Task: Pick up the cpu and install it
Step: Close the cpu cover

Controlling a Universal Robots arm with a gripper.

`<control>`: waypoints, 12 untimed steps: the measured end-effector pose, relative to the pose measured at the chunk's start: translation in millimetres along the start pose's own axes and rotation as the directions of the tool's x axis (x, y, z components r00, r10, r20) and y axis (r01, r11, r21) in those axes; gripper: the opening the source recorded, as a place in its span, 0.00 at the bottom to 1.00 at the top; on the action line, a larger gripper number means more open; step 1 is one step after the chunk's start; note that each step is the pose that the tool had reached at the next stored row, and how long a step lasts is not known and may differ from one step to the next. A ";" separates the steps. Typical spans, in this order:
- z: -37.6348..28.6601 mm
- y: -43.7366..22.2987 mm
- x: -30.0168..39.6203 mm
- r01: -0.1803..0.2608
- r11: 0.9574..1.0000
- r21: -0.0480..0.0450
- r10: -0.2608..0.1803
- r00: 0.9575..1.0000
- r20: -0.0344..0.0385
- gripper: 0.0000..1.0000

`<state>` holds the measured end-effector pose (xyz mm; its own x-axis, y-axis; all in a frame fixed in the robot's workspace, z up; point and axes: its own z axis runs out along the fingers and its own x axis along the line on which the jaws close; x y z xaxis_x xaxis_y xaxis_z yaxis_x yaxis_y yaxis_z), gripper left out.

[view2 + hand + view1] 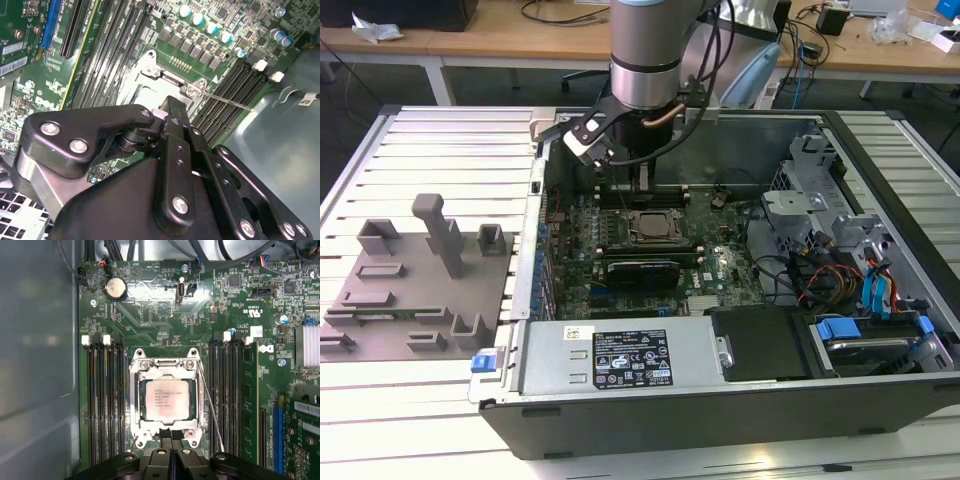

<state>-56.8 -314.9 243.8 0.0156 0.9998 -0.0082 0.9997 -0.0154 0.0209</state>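
The cpu point(167, 399), a pale silvery square chip, lies flat inside the motherboard's socket frame point(136, 400) in the first wrist view. In the exterior view the cpu point(651, 226) sits in the middle of the board, inside the open computer case. My gripper point(168, 434) hovers just beside the socket's edge, its two black fingers pressed together with nothing between them. The exterior view has the gripper point(640, 188) hanging just behind the socket. In the second wrist view the gripper point(169, 106) points down at the bright metal socket frame point(150, 82).
A thin wire lever point(210, 410) runs along one side of the socket. Memory slots point(105, 400) flank it on both sides. The case wall point(35, 365), a power supply box point(620, 358), drive cages point(820, 200) and cables surround the board. A grey fixture plate point(410, 280) lies on the exterior view's left.
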 end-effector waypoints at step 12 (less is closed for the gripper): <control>0.3 14.1 0.3 0.000 1.000 0.000 0.000 1.000 0.000 0.11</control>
<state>-42.7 -314.9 243.8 0.0156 0.9998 -0.0082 0.9997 -0.0154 0.0209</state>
